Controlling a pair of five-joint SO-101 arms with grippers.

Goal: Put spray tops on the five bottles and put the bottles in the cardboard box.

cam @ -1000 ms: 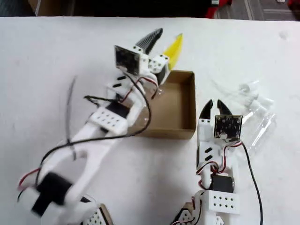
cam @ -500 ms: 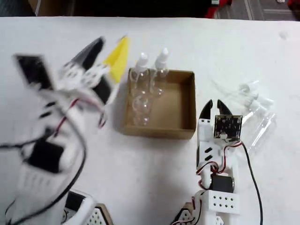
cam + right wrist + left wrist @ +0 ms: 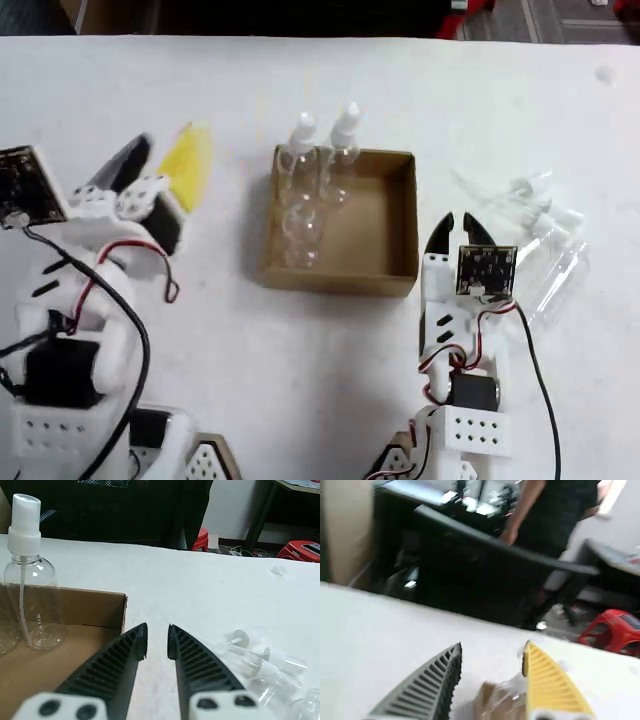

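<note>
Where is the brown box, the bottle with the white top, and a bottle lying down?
Brown cardboard box (image 3: 378, 228), high view, bare inside floor.
Clear plastic bottle with white spray top (image 3: 34, 587), right wrist view, clear body.
Clear plastic bottle lying down (image 3: 560, 270), high view, its side.

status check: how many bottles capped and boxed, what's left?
Done: two capped bottles stand in the cardboard box. In hand: nothing. The left gripper, open, is off to the box's left, and the right gripper, slightly open, sits by its right wall; both are empty. Left: the uncapped bottles and loose spray tops lying on the table right of the box; their count is hard to tell.
</note>
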